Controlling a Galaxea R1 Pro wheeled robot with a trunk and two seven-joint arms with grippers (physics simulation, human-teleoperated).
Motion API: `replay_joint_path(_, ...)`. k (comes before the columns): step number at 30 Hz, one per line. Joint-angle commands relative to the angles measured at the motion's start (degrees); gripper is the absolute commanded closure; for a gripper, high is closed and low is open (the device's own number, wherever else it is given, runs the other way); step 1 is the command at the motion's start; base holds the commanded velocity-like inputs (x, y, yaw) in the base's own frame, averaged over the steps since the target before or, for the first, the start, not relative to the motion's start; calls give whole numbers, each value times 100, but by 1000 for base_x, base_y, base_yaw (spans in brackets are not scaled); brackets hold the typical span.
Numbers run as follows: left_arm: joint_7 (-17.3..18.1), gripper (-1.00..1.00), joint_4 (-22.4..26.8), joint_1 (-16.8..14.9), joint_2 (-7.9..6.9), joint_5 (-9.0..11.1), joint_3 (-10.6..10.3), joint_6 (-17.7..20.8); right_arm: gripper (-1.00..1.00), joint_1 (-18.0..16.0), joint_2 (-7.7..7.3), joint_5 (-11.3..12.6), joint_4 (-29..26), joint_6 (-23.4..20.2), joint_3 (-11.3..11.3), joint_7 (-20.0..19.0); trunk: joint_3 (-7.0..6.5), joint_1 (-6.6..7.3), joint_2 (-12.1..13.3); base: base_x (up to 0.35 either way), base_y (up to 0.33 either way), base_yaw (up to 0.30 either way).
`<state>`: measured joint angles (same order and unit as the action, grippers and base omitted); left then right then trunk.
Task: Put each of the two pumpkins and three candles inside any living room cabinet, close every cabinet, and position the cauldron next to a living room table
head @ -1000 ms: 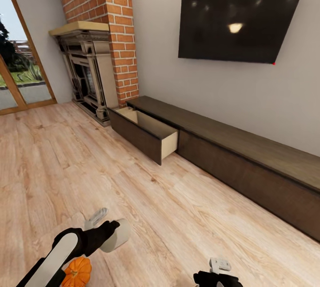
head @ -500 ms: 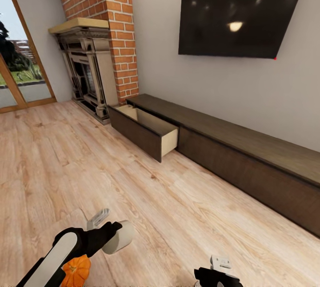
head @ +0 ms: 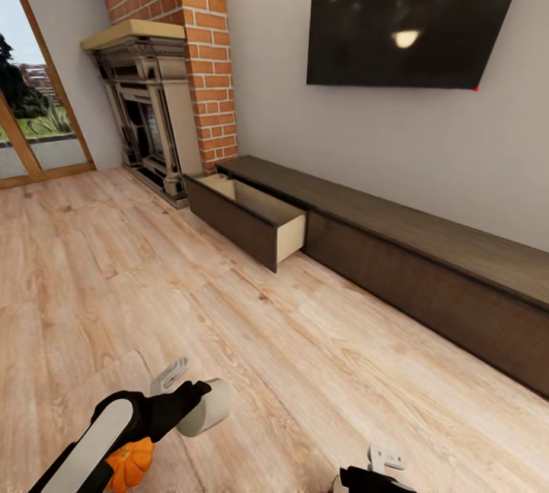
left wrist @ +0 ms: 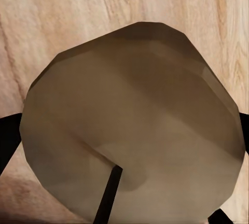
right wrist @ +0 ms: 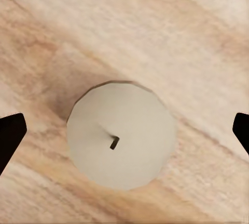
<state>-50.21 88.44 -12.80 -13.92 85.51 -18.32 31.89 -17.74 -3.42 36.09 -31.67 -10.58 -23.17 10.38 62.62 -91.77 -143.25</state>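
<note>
My left gripper (head: pixel 189 401) is shut on a pale candle (head: pixel 206 406), held above the floor; the same candle (left wrist: pixel 129 125) looms close in the left wrist view, wick showing. An orange pumpkin (head: pixel 130 461) lies on the floor, partly hidden under my left arm. My right gripper (head: pixel 381 468) sits at the picture's bottom edge; in its wrist view the right gripper (right wrist: pixel 124 133) is open, with a second candle (right wrist: pixel 122 135) standing upright on the floor between the spread fingertips (right wrist: pixel 10 135). The long dark cabinet (head: pixel 427 279) runs along the wall, its leftmost drawer (head: pixel 248 218) pulled open.
A brick chimney with a fireplace (head: pixel 145 127) stands left of the cabinet. A black TV (head: pixel 412 16) hangs on the wall above it. A glass door (head: pixel 30 119) is at the far left. Wooden floor (head: pixel 267 348) stretches between me and the cabinet.
The whole picture has shifted slightly, so the camera moved. Both arms keep nearly the same pose; the left still holds its candle.
</note>
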Motion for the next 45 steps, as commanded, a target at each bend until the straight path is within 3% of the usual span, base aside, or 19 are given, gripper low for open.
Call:
replay_joint_path(1,-27,100,7,-5,-4,37,-5,17,-100,-5,-9,46,-15,-18,-48,53,28,-1,-4,0,0,0)
replay_joint_path(9,97,100,15,-9,-56,761,-11,26,-100,-6,-9,47,-15,-15,-39,47,205,-22,-15,0,0,0)
replay_joint_path(12,540,100,15,-10,-76,1058,-5,175,-100,-6,-9,47,-15,-14,-39,45,272,-29,-19,0,0,0)
replay_joint_path(16,1649,100,-5,-2,-84,1304,170,915,-100,-9,-9,50,-15,-14,-39,44,360,-40,-24,0,0,0)
replay_joint_path(21,2741,100,-59,32,-92,1349,471,1445,-100,-6,-9,47,-15,-14,-39,43,471,-53,-31,0,0,0)
replay_joint_path(24,3014,100,-71,38,-88,1354,522,1633,-100,-7,-7,47,-15,-14,-39,43,538,-60,-35,0,0,0)
replay_joint_path(36,3121,100,-81,41,-87,1363,549,1712,-100,-8,-9,30,-30,-11,-64,26,804,-91,-51,0,0,0)
replay_joint_path(45,3122,100,-81,41,-85,1371,549,1747,-100,-3,-8,29,-38,-14,-72,19,804,-91,-51,0,0,0)
